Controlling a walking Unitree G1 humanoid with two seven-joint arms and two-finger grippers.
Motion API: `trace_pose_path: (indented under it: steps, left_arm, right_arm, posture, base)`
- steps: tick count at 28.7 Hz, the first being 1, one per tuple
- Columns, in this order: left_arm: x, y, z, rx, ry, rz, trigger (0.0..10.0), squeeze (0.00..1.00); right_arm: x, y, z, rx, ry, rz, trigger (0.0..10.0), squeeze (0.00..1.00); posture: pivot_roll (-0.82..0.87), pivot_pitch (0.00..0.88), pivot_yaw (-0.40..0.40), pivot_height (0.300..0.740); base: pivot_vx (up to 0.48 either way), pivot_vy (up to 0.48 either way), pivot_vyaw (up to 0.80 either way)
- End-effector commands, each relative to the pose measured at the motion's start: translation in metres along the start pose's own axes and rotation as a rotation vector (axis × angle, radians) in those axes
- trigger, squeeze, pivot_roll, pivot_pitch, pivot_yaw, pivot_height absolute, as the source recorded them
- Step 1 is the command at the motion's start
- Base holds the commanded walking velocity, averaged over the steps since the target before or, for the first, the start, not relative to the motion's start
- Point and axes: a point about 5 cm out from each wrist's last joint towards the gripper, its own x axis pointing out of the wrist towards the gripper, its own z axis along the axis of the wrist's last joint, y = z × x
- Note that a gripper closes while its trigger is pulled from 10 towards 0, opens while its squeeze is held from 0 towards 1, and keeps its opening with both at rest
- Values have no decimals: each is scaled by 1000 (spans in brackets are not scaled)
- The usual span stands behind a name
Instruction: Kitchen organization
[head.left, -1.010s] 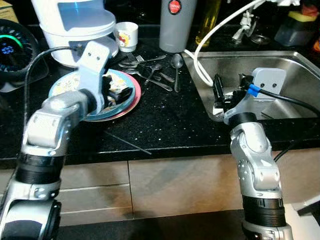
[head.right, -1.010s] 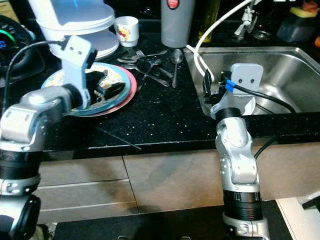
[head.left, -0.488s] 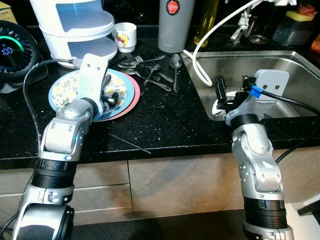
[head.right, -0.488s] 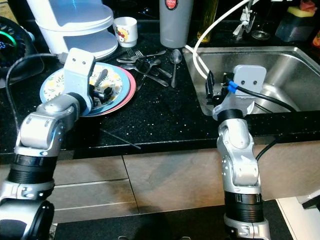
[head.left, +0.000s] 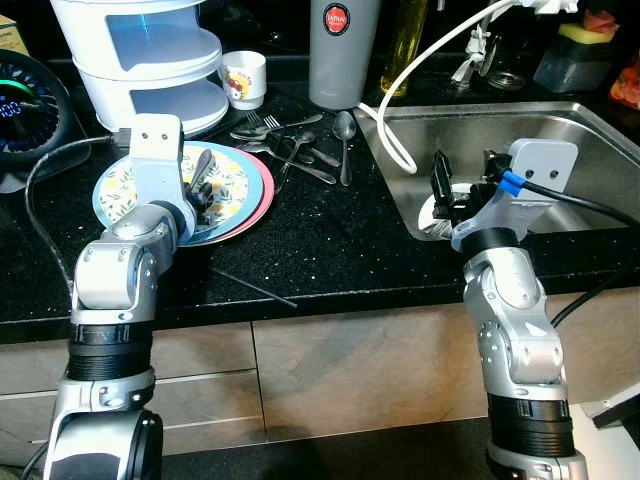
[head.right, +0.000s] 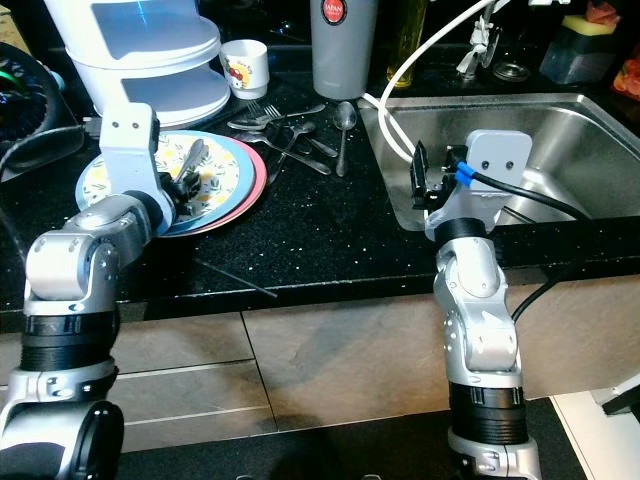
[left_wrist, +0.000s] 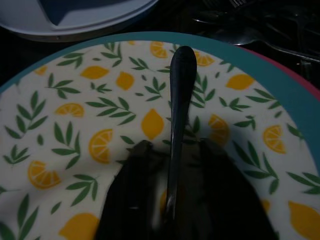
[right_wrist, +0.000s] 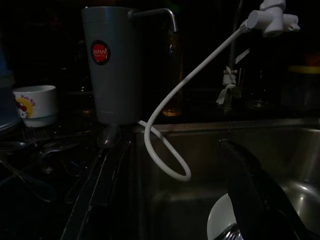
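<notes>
- Left gripper (left_wrist: 172, 200): open around a utensil handle (left_wrist: 179, 100) over the lemon-print plate (head.left: 232, 185), left of frame.
- Right gripper (head.left: 460, 190): fingers spread, at the sink (head.left: 590, 130) edge.
- Grey flask (right_wrist: 112, 75), top centre: red label reading "JAPAN".

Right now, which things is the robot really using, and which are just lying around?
Using:
left hand, open around a utensil
lemon plate under it
right hand, over the sink

Lying around:
cutlery pile
small cup
grey flask
white hose
white appliance
</notes>
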Motion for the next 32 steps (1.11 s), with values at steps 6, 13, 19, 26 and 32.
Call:
trace_pose_path:
  steps: [6,13,19,26,32]
  left_arm:
    - [7,8,-20,29,99,51,0,0]
    - [-1,15,44,131,-209,91,10000,0]
    - [-36,1,103,128,-680,-61,10000,0]
    - [-27,-23,75,58,-666,-148,10000,0]
    - [-24,-30,66,81,-690,-141,10000,0]
  right_arm:
    - [0,-1,2,-4,-3,3,10000,0]
    - [0,-1,2,-3,-5,3,10000,0]
    - [2,-7,12,-9,-56,-22,10000,0]
    - [8,-26,37,-7,-179,-110,10000,0]
    - [6,-25,38,25,-191,-94,10000,0]
  posture:
    - [84,103,2,740]
    - [83,105,1,740]
    - [80,103,-1,740]
    - [64,101,-1,740]
    - [64,101,-1,740]
  base:
    - [0,0,0]
    - [0,0,0]
    - [0,0,0]
    - [0,0,0]
    - [0,0,0]
